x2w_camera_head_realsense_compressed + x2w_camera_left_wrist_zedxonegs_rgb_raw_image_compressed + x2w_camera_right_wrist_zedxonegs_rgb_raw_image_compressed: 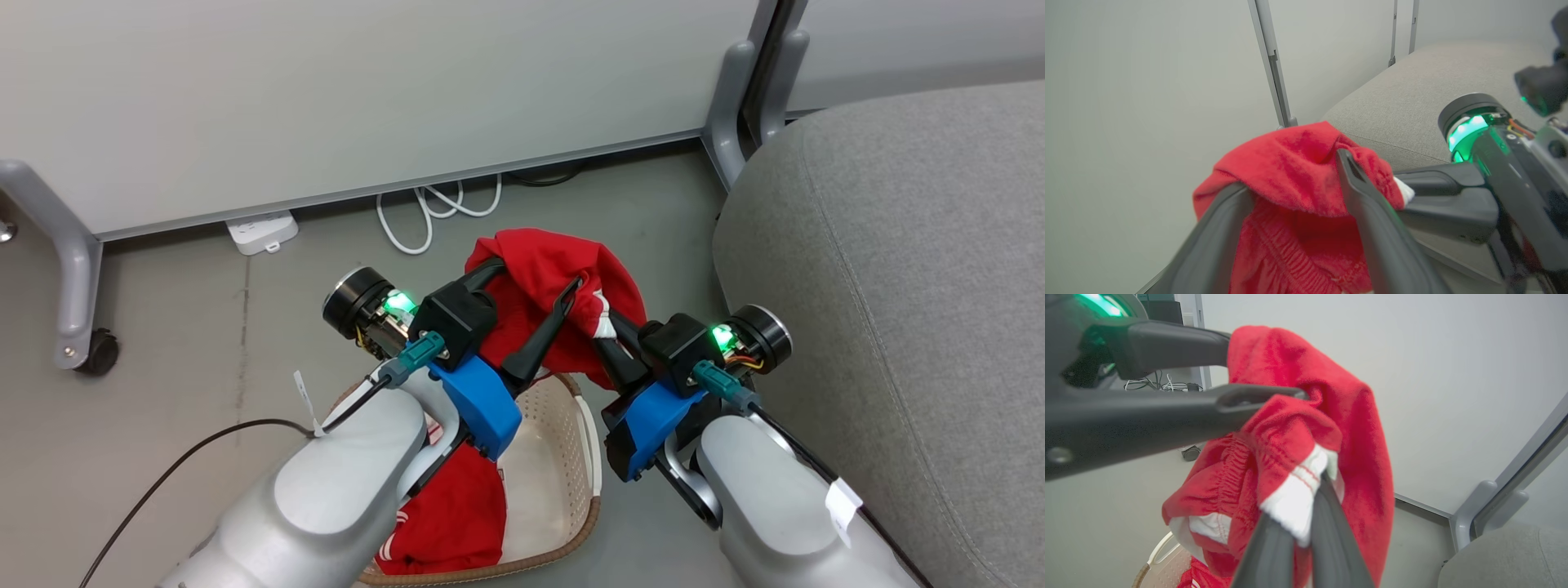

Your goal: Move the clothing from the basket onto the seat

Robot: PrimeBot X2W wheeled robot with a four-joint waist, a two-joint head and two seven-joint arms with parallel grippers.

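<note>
Head view: the left pincer [535, 278] stands spread, with the red shorts [543, 265] draped over it. The right pincer [614, 331] bites into their edge. The basket [563, 457] sits below both pincers, a second red garment [457, 514] inside. The seat [898, 286] lies right of the right pincer.

Left wrist view: the cloth merely hangs across the spread fingers [1372, 212], so it is judged liable to slip.

Right wrist view: the right pincer [1302, 498] pinches the white trim [1290, 502]. Recommendation: carry both arms rightward together and release only above the seat.

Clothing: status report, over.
Left gripper open, red garment draped over it. Right gripper shut on white trim. Garment above basket, short of seat; second garment in basket. Nothing between.
</note>
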